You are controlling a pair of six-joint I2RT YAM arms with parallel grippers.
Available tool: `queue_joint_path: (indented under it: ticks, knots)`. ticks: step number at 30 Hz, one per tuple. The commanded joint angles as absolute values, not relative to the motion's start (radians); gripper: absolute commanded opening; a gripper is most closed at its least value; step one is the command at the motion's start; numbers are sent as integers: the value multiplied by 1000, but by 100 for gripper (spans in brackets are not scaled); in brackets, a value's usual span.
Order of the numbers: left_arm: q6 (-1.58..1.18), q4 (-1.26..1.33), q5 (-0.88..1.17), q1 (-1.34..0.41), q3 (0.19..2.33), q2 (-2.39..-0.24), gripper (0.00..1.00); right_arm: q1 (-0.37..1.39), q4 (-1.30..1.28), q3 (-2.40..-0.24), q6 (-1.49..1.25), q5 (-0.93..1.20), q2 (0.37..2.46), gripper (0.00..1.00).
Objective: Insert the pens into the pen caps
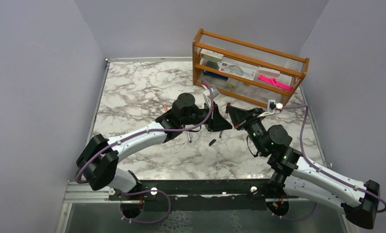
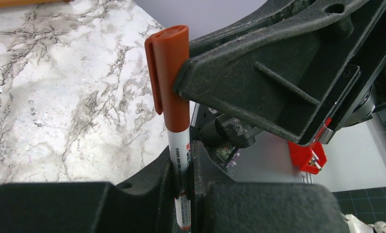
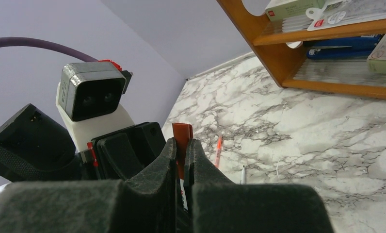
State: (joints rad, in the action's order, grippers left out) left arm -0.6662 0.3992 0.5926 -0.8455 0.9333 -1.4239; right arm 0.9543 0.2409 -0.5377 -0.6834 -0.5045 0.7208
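The left gripper point(image 2: 184, 179) is clamped on the lower barrel of a pale pen point(image 2: 180, 150), holding it upright. The right gripper point(image 3: 183, 160) is pinched together on the dark red cap point(image 2: 169, 68), which already sits over the pen's top. The step in hand looks like seating that cap. To do it well, press straight along the barrel, keep both grips in line so the pen neither bends nor slips, and let go only once the cap is fully home. Further out, an orange-red pen point(image 3: 218, 150), a grey pen point(image 3: 243, 174) and the black cap point(image 1: 212, 142) lie loose on the marble table point(image 1: 133, 92).
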Motion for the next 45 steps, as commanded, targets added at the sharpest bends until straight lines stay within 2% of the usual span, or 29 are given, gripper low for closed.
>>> queue_joint_path:
  ticks: [1,14,27,31,35,37,45]
  knots:
    - [-625,642,460,-799,1099,-1411,0,1003,44,-449,-739,-220,743,1]
    - [-622,642,465,-744,1168,-1428,0,1003,52,-403,-772,-188,736,1]
    - [-595,632,506,-728,1055,-1382,0,1002,12,-450,-746,-295,673,1]
    - [-529,390,375,-727,1012,-1369,0,1003,-69,-473,-739,-385,647,1]
    - [-491,-22,-24,-723,1031,-1389,0,1002,-166,-491,-745,-484,613,1]
    - [-544,-183,-155,-691,1049,-1418,0,1003,-185,-487,-746,-511,597,1]
    - [-646,-265,-112,-476,956,-1438,0,1003,-185,-460,-761,-479,608,1]
